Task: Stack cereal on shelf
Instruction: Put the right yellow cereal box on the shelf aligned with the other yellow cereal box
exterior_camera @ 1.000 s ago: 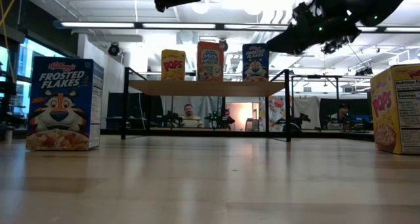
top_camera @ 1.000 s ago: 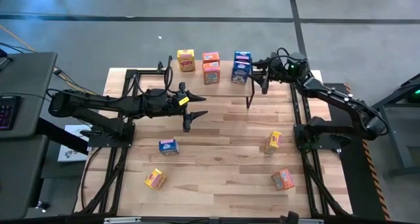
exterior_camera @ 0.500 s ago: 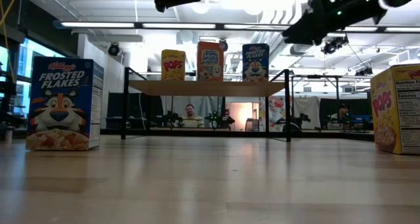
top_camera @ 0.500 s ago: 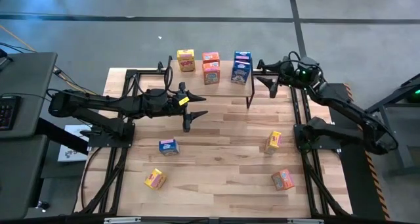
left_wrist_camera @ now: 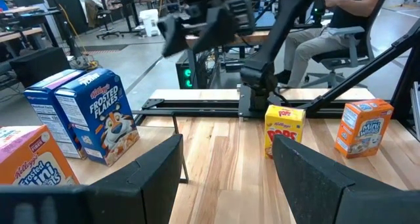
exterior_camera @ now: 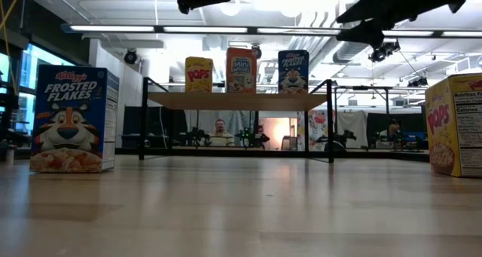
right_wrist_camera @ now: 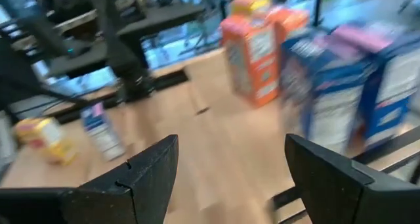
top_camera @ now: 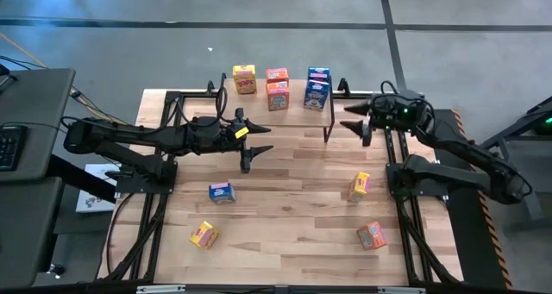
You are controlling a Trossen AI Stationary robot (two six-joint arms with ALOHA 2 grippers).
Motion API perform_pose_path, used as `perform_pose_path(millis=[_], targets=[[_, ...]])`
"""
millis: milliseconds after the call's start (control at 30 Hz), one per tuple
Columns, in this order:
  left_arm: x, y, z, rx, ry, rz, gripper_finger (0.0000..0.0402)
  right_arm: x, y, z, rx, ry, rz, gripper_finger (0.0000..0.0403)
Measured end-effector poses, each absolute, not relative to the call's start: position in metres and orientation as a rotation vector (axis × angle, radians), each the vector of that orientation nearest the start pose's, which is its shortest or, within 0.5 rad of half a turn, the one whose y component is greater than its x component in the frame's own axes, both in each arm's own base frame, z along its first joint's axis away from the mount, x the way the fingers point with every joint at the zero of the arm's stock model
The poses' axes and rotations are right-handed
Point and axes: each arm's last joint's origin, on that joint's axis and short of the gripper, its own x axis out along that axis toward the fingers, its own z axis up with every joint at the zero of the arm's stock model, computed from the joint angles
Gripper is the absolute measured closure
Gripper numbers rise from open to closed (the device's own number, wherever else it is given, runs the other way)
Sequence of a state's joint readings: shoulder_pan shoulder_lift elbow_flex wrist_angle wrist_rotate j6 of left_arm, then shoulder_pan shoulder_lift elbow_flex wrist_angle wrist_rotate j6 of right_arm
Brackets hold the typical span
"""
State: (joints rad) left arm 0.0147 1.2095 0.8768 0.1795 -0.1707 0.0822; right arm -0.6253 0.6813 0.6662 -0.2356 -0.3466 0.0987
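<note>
The shelf [exterior_camera: 237, 100] stands at the table's far side. On its top stand a yellow box [top_camera: 244, 78], two orange boxes [top_camera: 278, 96] and two blue boxes [top_camera: 316, 93]. On the tabletop rest a blue box [top_camera: 221, 192], two yellow boxes [top_camera: 203, 234] [top_camera: 360, 185] and an orange box [top_camera: 372, 234]. My left gripper [top_camera: 261, 144] hangs open above the table's middle, near of the shelf. My right gripper [top_camera: 354, 124] is open, just off the shelf's right end, holding nothing.
Black arm frames run along the table's left [top_camera: 147, 216] and right [top_camera: 405, 216] sides. A seated person [left_wrist_camera: 328, 33] shows beyond the table in the left wrist view. Bare wood lies between the scattered boxes in the table's middle.
My right gripper has drawn back from the blue boxes at the shelf's right end, moving toward the table's right edge and slightly nearer, staying open. The boxes on the shelf have stayed in place.
</note>
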Motion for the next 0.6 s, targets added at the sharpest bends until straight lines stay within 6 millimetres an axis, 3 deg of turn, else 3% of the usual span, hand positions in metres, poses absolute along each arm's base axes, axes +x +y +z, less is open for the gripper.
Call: perform_pose_path(millis=[300, 600], targets=[[0.273, 0.009, 0.312, 0.094, 0.161, 0.179, 0.0176, 0.131, -0.052, 0.316, 0.405, 0.358, -0.263, 0.0132], [0.273, 0.009, 0.312, 0.094, 0.162, 0.178, 0.0176, 0.120, -0.036, 0.347, 0.621, 0.490, -0.455, 0.0132]])
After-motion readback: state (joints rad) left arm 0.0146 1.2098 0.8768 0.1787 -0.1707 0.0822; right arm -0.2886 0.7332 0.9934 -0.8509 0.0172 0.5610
